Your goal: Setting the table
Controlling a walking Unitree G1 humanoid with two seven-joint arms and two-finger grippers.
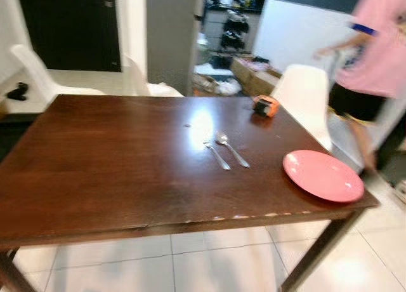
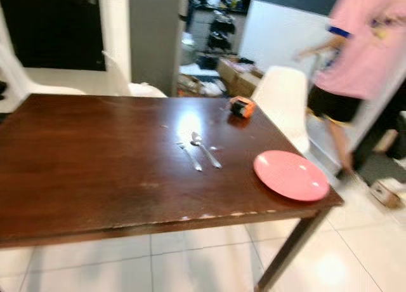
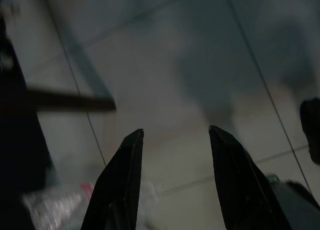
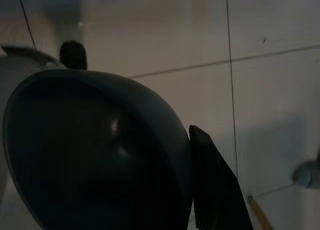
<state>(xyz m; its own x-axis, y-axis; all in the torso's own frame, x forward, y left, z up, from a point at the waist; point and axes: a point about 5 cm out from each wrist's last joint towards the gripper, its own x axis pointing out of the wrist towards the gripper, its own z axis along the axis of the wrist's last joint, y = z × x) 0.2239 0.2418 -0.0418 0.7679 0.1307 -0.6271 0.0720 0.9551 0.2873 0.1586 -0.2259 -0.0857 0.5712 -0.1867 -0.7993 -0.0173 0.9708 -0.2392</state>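
Right wrist view: right gripper [image 4: 200,190] clamps dark bowl [image 4: 95,150], left gripper [image 3: 172,180] open, empty; pink plate [image 1: 323,175] overhangs table [image 1: 95,171] near-right edge, bump risk.

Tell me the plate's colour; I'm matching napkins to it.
Pink, plain with no pattern. The plate shows best in the left eye view, near the table's right corner.

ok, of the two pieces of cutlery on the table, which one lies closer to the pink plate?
The spoon, oval bowl at its far end; the fork lies on its other side, farther from the plate.
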